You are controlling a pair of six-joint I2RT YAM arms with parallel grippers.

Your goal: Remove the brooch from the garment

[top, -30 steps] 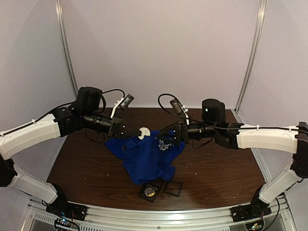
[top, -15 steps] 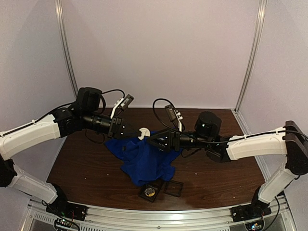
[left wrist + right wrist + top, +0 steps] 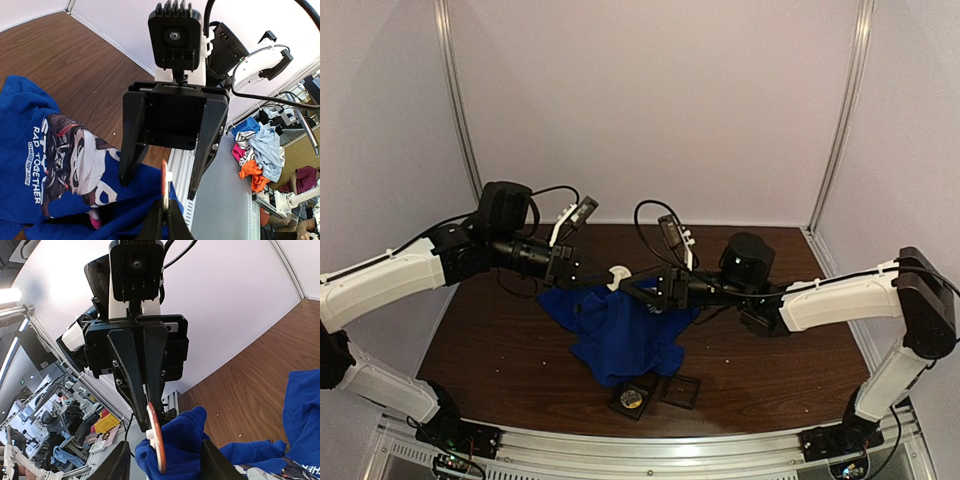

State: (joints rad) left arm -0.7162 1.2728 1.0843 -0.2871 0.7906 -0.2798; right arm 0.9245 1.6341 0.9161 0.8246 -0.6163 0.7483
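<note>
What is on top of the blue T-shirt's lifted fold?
A round white-and-orange brooch, pinched in the shut left claw. Its pin, and how it joins the royal-blue printed T-shirt, are covered by bunched cloth.

Centre: shirt heaped; left arm and right arm meet above it.
Lower centre: two cases just beside shirt.
Left and right of frame: bare table, open passage.
</note>
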